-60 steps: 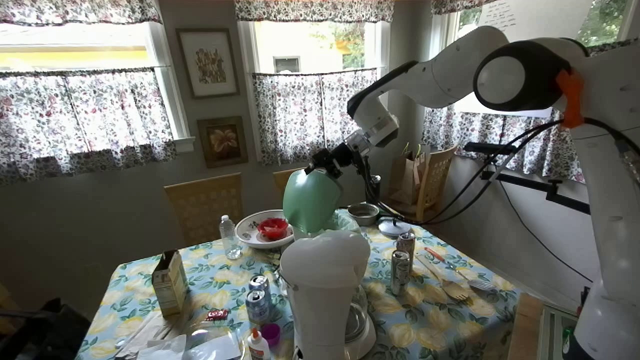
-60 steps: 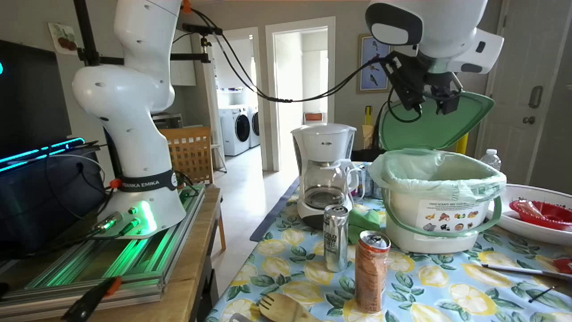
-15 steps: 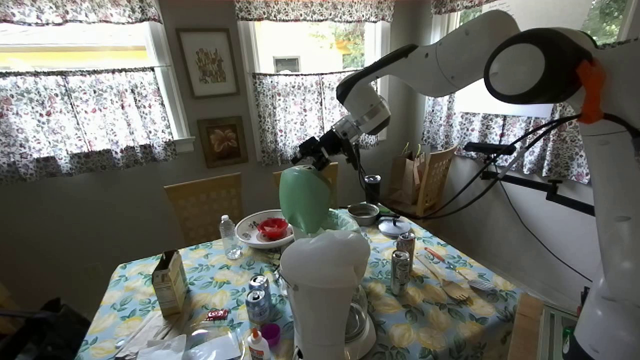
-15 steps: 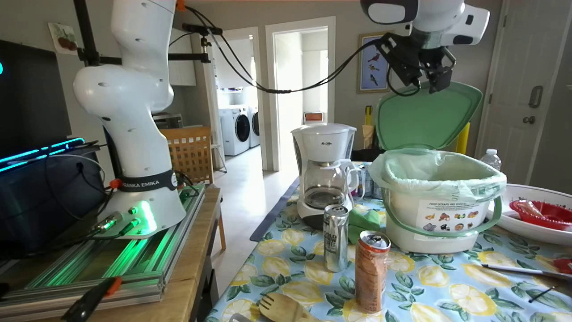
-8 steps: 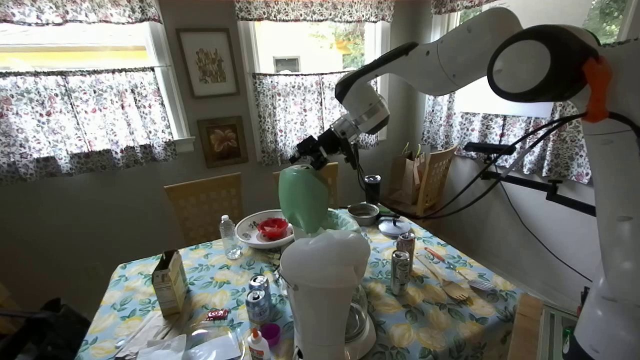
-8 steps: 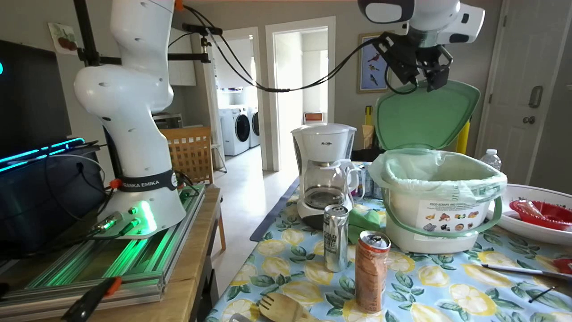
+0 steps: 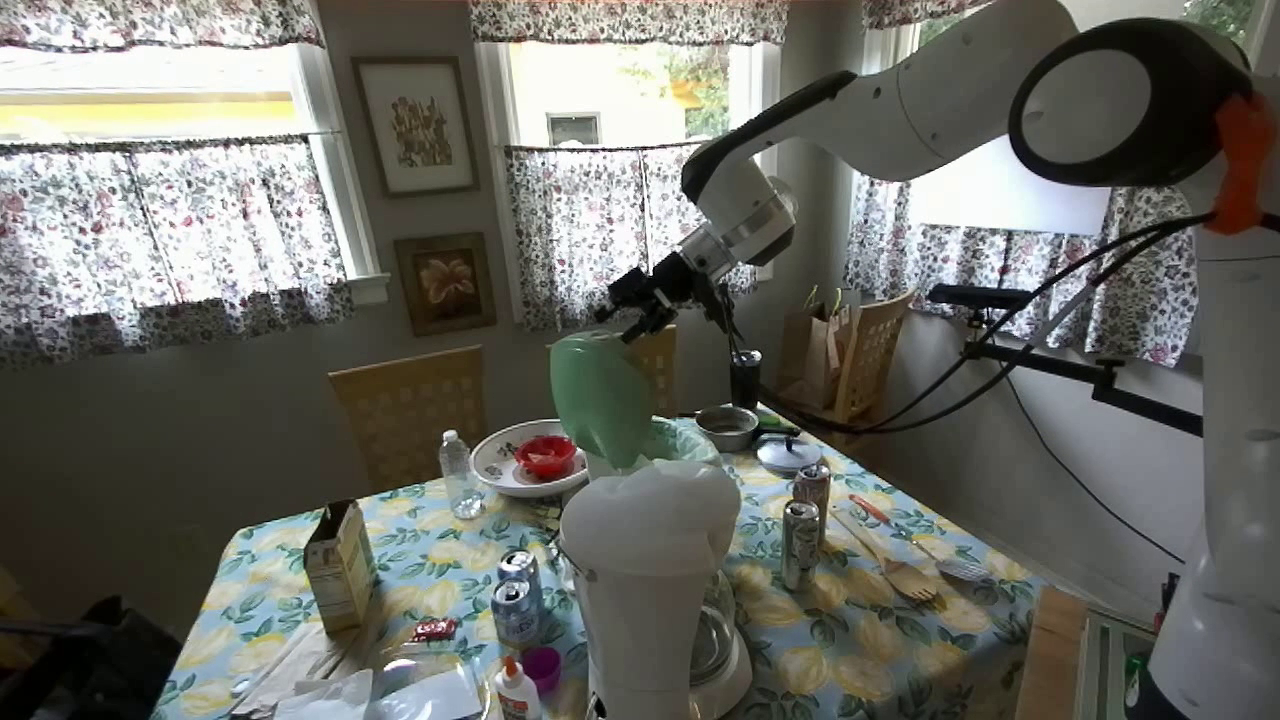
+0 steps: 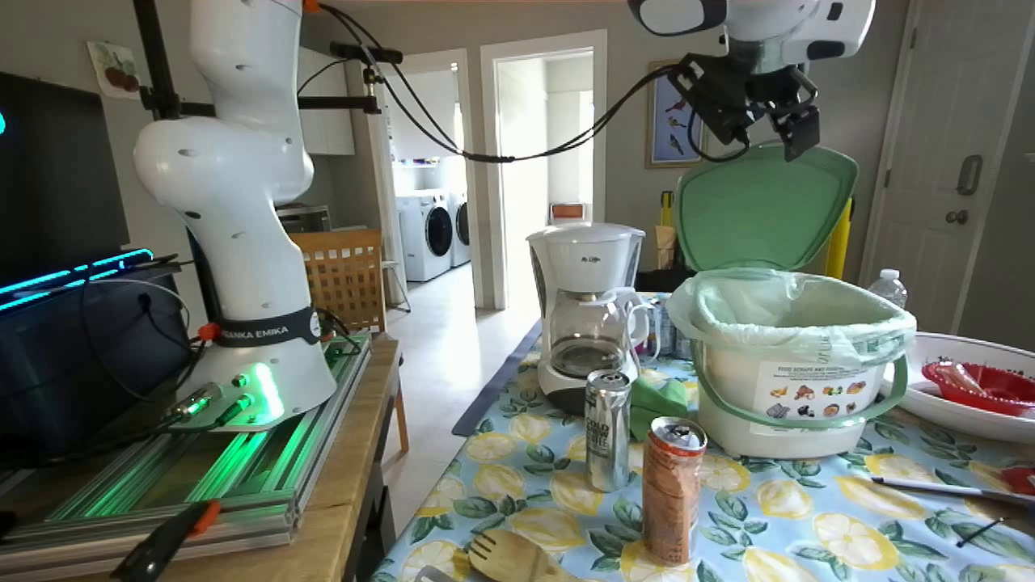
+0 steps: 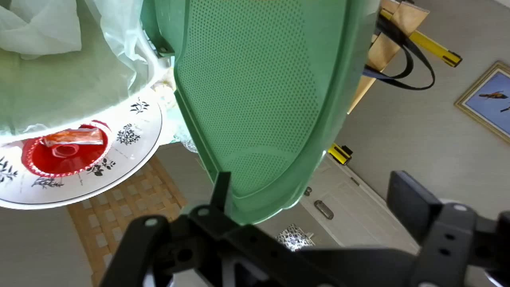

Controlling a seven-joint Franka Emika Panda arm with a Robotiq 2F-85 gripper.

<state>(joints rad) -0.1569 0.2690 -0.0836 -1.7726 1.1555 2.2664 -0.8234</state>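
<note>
Fingers spread and gripping nothing, the hand [image 9: 314, 193] hangs at the bottom of the wrist view, close to the free rim of a green lid [image 9: 255, 95]; whether one finger touches that rim, we cannot tell. In an exterior view we find the lid right of centre, tilted up behind its bin [image 8: 732, 404], the free end high, just under the hand. We take it for thin plastic: light, fairly stiff with some flex at the edges, smooth enough to slip. The upper rim, away from the hinge, looks to us the best hold, with one finger on each face. A pale liner [image 8: 861, 343] drapes over the bin's mouth at right of the same frame, soft and easily snagged by our reckoning. At left in the wrist view, a red bowl [image 9: 85, 154] sits in a white dish [image 9: 131, 154], beside the bin. Farther out, in an exterior view, a coffee maker [image 8: 594, 271] stands just right of centre on the bench [image 8: 534, 485], with a silver can [image 8: 608, 436] and an orange can [image 8: 673, 497] upright lower down. In an exterior view we spot a bottle [image 7: 460, 477] left of centre and a carton [image 7: 342, 570] at lower left.
</note>
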